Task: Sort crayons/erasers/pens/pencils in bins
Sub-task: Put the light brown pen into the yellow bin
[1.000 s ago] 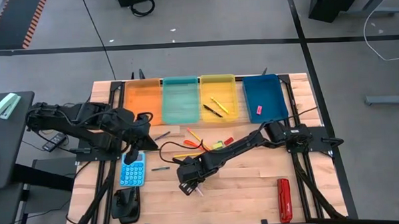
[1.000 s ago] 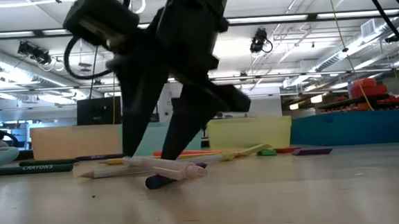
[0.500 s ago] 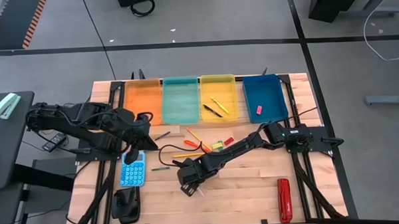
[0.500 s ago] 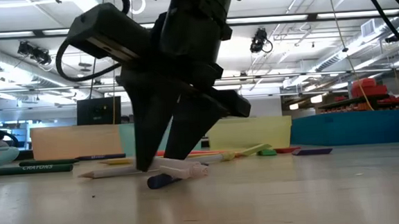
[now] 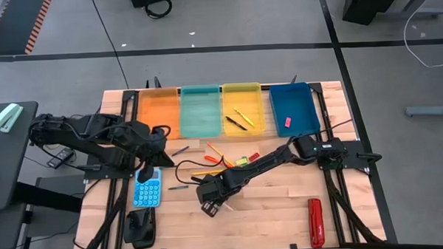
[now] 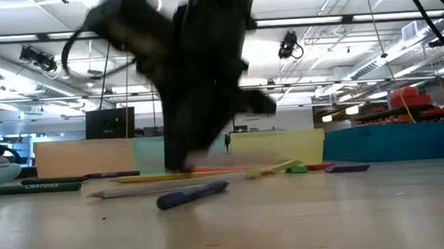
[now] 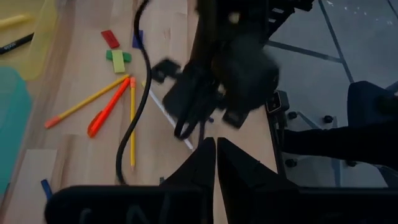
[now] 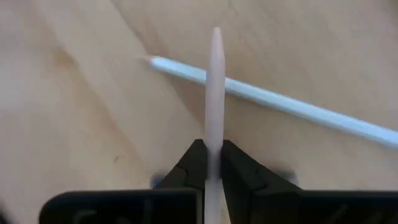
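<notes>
Right tool (image 8: 213, 163) is pinching a thin pale pointed stick (image 8: 215, 93) low over the wooden table (image 5: 284, 211), near-centre, above a long white pencil (image 8: 273, 99). Left tool (image 7: 216, 163), fingers pressed together, is hovering beside the light-blue calculator (image 5: 147, 188).

Four translucent plastic bins (image 5: 223, 110) are sitting in a row behind loose pencils (image 5: 208, 172), with a light-blue calculator (image 5: 147, 189) lying left.

Grey concrete floor (image 5: 241, 61) surrounds the wooden table (image 5: 276, 211), crossed by dark floor lines (image 5: 226, 49). Beyond the arm, ceiling strip lights (image 6: 340, 36) glow over shelving (image 6: 418, 105), perhaps holding red equipment. A dark side desk (image 5: 5, 169) stands nearby.
</notes>
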